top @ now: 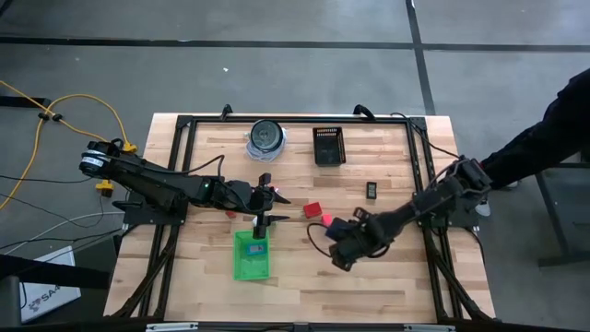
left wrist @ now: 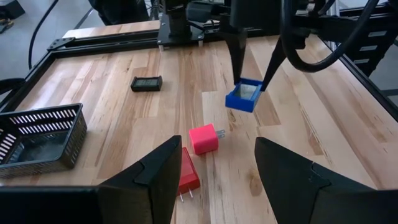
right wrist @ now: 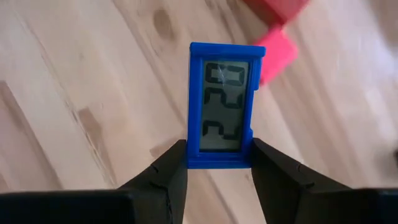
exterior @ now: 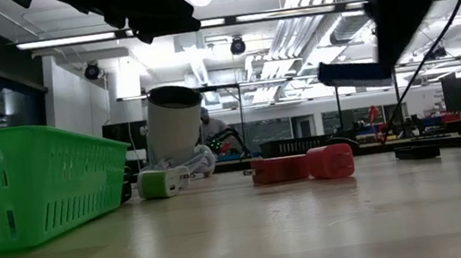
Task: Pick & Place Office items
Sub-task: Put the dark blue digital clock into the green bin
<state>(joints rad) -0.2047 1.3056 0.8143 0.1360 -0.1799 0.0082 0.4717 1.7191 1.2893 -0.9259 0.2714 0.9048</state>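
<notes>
The right gripper (right wrist: pixel 217 163) is clenching a small blue clock (right wrist: pixel 221 104) by its bottom edge, lifted above the worktop (top: pixel 396 277) near the pink block (left wrist: pixel 204 138). A thin grip could let it tip and fall. The left gripper (left wrist: pixel 214 171) is hanging open, empty, over the worktop near the green tray (top: pixel 251 266).

Grey concrete floor (top: pixel 277 65), ceiling strip lights (exterior: pixel 73 40)
</notes>
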